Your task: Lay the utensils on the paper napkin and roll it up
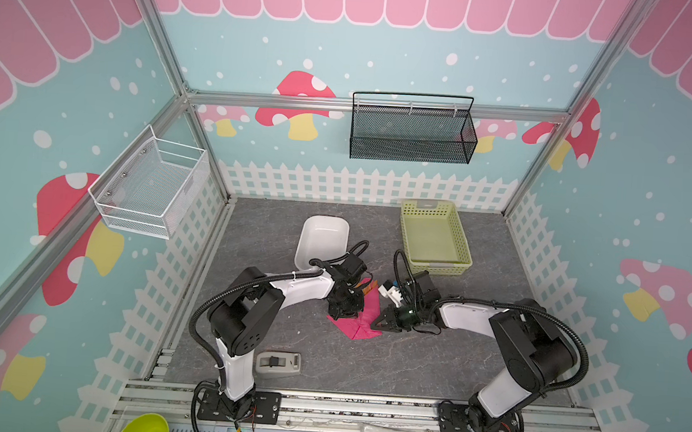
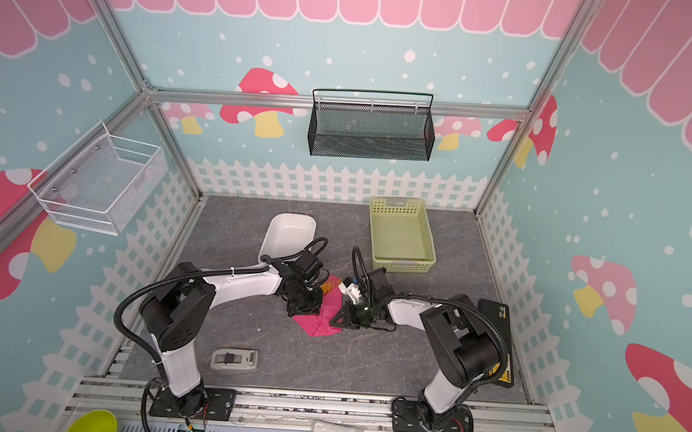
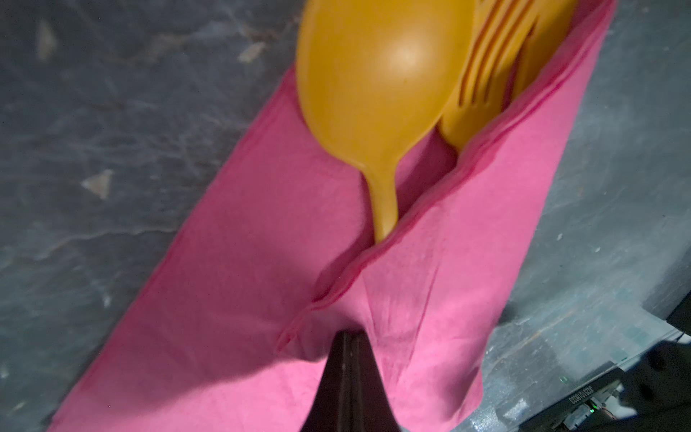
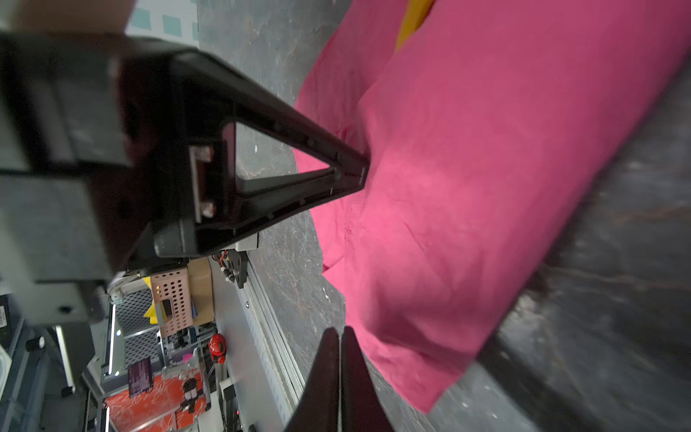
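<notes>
Firstly, one paper napkin (image 1: 354, 325), magenta, lay on the grey desk (image 1: 408, 367) between my two arms, on the near side of a white dish (image 1: 322, 236), with one flap folded over.

Item: orange spoon (image 3: 374, 74) and orange fork (image 3: 497, 67), side by side and touching. Bowl and tines showed at the napkin's far end, and the spoon handle ran in beneath the folded flap. Only the fork's tines showed in both top views (image 1: 366, 286) (image 2: 332, 283).

Item: my left fingers (image 3: 332, 381), closed, pinched the edge of that flap, the paper puckering at their tips.

Item: my right fingers (image 4: 323, 374), pressed together, with tips just at the napkin's opposite edge. I could not tell whether any paper was caught between them.

Item: green basket (image 1: 434, 235), beyond my right arm, well apart from the napkin.
</notes>
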### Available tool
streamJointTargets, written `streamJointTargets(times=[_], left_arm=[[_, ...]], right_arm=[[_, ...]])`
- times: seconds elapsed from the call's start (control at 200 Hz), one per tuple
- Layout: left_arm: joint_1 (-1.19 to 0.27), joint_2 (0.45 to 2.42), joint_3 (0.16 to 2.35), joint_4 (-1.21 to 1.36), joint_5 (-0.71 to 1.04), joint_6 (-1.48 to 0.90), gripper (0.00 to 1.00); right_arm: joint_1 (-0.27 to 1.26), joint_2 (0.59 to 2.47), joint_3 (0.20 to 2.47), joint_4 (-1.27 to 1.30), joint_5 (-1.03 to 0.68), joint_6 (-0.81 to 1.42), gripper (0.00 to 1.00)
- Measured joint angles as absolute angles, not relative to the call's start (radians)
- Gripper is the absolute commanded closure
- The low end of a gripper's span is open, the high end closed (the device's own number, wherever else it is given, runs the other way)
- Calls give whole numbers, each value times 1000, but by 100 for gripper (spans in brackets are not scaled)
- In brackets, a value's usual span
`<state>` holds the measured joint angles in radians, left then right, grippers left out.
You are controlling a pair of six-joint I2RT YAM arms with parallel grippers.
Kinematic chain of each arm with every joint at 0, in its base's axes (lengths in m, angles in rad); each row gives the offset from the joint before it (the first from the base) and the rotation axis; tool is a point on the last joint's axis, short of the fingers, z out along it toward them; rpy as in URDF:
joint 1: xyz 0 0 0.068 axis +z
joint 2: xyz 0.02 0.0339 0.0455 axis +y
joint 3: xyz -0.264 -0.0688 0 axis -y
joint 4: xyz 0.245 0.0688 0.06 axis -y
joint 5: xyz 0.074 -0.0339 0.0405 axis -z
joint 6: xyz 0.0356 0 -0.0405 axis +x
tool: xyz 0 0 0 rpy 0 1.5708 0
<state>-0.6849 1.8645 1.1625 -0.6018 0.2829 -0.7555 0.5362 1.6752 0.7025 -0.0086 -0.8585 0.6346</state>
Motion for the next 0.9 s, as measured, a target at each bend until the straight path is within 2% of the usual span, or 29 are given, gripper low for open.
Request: streamJointTargets(times=[0.19, 0.901], left_arm=[[-685, 1864, 1163, -602, 283, -756, 98], [-704, 1865, 1163, -612, 284, -751, 98]], right_arm=[[540, 1734, 705, -60, -821, 606, 92], [542, 1699, 673, -22, -819, 652, 92]])
